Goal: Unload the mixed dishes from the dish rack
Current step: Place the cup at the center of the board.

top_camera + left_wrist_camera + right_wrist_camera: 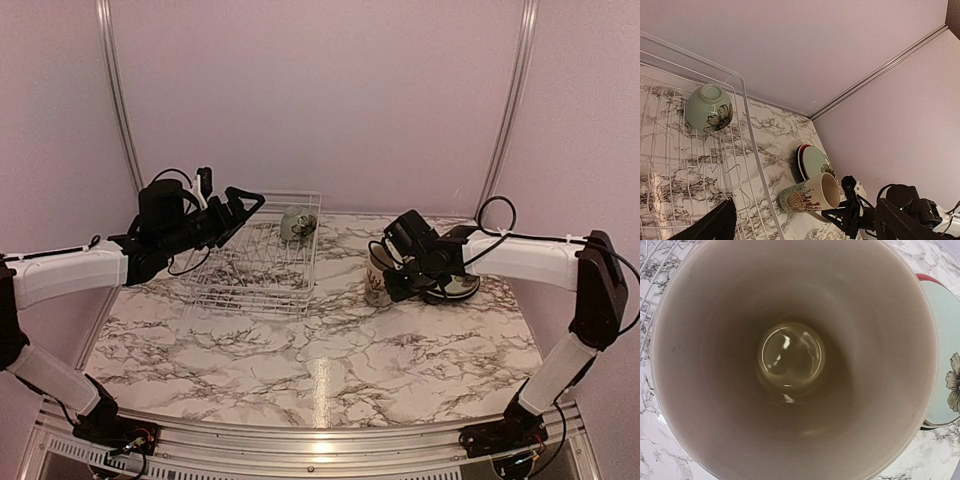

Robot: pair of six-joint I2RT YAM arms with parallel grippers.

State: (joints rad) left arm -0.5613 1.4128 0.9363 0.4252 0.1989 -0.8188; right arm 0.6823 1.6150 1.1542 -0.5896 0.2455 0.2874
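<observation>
The white wire dish rack (pixel 255 275) stands at the left back of the table. A small pale green bowl (pixel 297 222) (pixel 709 107) leans in its far right corner. My left gripper (pixel 245 205) hovers open above the rack's left part, its dark fingers (pixel 715 222) holding nothing. Right of the rack, my right gripper (pixel 398 275) is shut on the rim of the cream floral mug (pixel 378 280) (pixel 807 196), which tilts with its base low at the table. The right wrist view looks straight into the mug (pixel 790 360), hiding the fingers.
Just right of the mug, a pale green plate (pixel 815 162) (pixel 945 385) lies stacked on a cream plate with a dark striped rim (pixel 455 288). The rack's right wall (pixel 752 150) stands close to the mug. Pink walls enclose the marble table (pixel 320 360).
</observation>
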